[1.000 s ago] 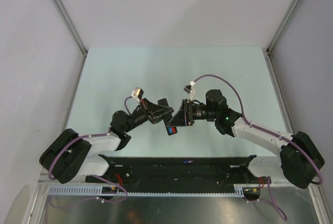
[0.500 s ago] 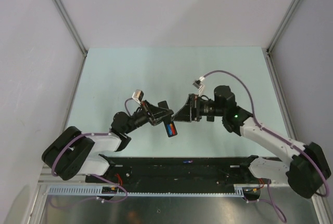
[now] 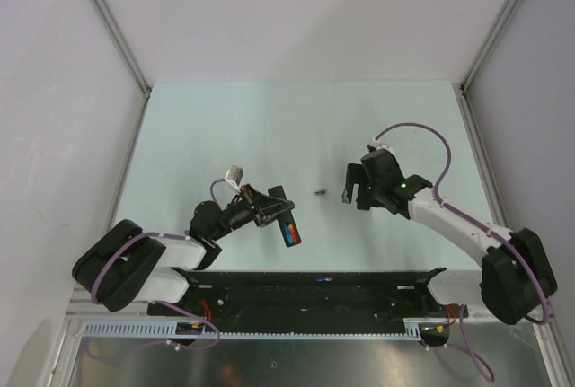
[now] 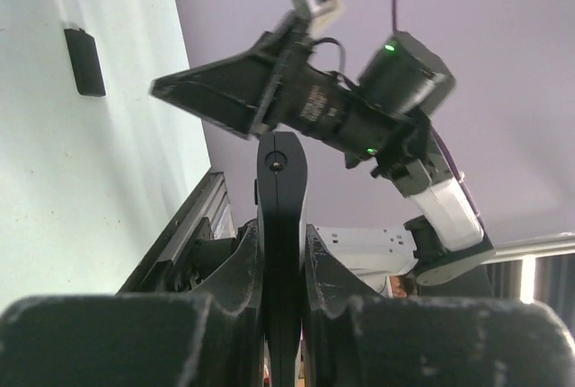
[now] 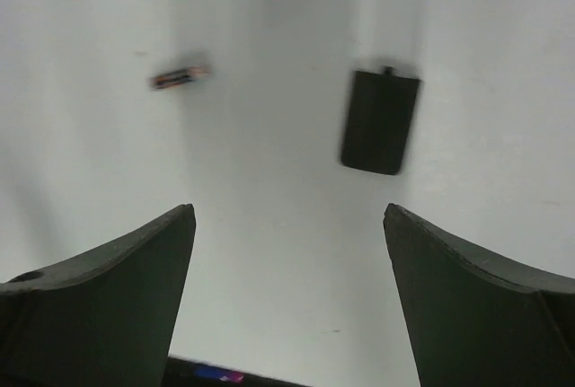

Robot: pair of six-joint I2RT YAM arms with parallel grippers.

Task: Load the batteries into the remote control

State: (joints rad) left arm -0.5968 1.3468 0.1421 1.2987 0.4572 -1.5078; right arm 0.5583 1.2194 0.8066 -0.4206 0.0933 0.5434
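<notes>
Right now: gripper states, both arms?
Left gripper: closed, holding the remote.
Right gripper: open, holding nothing.

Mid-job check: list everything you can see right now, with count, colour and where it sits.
Slim flat black plastic remote control: one, black, held in the left claw.
Batteries seated in the remote: two, one blue and one red, side by side in its open bay.
Loose small cylindrical battery: one, dark with a reddish end (blurred), lying on the table ahead of the right claw.
Small flat black rectangular panel: one, black, likely the battery cover, lying on the table near the loose battery but apart from it.
Pale green table: one, under everything.
Left claw: one, black, shut on the remote.
Right claw: one, black, open and empty, above the table.
</notes>
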